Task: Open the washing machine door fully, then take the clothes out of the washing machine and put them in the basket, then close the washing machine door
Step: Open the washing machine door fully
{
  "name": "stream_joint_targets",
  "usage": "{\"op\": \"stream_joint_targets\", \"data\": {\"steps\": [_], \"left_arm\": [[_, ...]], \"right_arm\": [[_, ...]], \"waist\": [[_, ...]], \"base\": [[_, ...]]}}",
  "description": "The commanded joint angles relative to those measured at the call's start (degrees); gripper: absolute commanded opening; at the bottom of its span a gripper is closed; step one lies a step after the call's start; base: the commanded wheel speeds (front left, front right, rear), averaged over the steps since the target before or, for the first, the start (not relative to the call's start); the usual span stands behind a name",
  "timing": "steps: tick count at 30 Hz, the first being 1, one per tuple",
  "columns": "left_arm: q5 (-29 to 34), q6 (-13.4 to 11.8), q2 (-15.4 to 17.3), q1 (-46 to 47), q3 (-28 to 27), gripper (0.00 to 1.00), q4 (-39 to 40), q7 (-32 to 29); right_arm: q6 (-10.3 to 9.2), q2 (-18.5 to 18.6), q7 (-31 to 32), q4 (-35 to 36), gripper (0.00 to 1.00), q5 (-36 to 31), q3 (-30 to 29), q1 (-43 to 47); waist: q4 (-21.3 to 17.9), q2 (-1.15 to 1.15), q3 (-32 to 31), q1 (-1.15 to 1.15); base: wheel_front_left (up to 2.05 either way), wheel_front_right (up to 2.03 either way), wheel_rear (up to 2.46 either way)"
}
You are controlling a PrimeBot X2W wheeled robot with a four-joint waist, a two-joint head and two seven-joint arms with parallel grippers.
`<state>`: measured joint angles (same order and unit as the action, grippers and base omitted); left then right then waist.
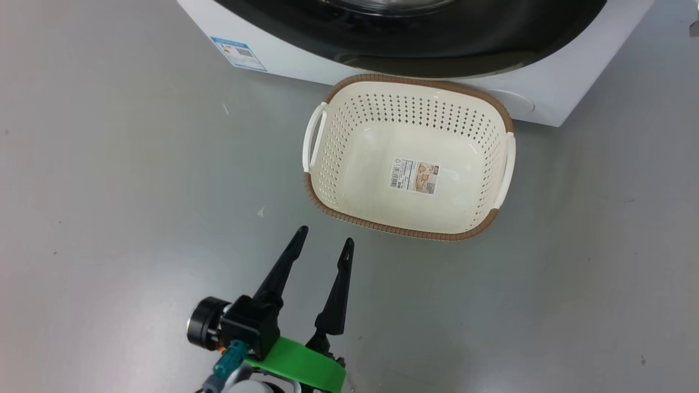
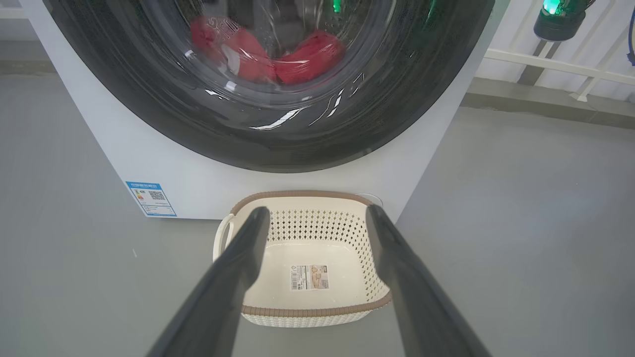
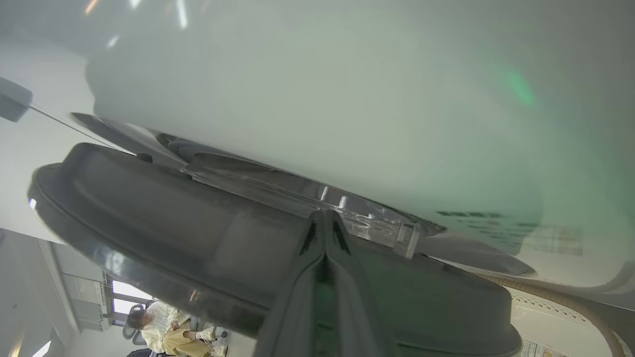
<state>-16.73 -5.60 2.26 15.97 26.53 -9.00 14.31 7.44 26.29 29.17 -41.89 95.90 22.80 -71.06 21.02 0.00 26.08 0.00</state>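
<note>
The cream perforated plastic basket [image 1: 349, 125] sits just before the white front-loading washing machine [image 2: 208, 191], red clothes [image 2: 310, 54] behind its glossy black round door [image 2: 149, 99] (right gripper [image 3: 325, 215] pinched together at that rim), left gripper [image 1: 325, 236] spread wide nearby.

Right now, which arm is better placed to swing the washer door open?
Right. The right gripper, fingers together, is at the washing machine door rim; the left gripper hangs open, low, short of the basket.

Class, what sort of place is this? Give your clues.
Probably a robot test lab, not a home: the washing machine stands on a plain grey floor, with a green lamp nearby.
</note>
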Motion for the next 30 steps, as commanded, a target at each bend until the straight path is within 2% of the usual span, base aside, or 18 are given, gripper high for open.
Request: {"op": "stream_joint_targets", "data": {"steps": [1,12,30], "left_arm": [[-0.5,-0.5,0.6,1.1,-1.3,1.00,1.6,0.7],[-0.5,-0.7,0.6,1.2,-1.2,1.00,1.3,0.7],[1.0,0.1,0.6,-1.8,-2.7,1.00,0.1,0.7]], "right_arm": [[0.05,-1.7,1.5,1.1,0.00,0.5,0.3,-0.4],[0.05,-2.9,6.2,2.4,0.00,1.2,-0.4,1.5],[0.05,-4.8,10.5,8.6,0.00,-0.1,-0.1,12.4]], "waist": [[0.1,0.00,0.1,0.00],[-0.2,0.00,-0.8,0.00],[-0.9,0.00,-6.9,0.00]], "base": [[0.00,0.00,0.00],[0.00,0.00,0.00],[0.00,0.00,0.00]]}}
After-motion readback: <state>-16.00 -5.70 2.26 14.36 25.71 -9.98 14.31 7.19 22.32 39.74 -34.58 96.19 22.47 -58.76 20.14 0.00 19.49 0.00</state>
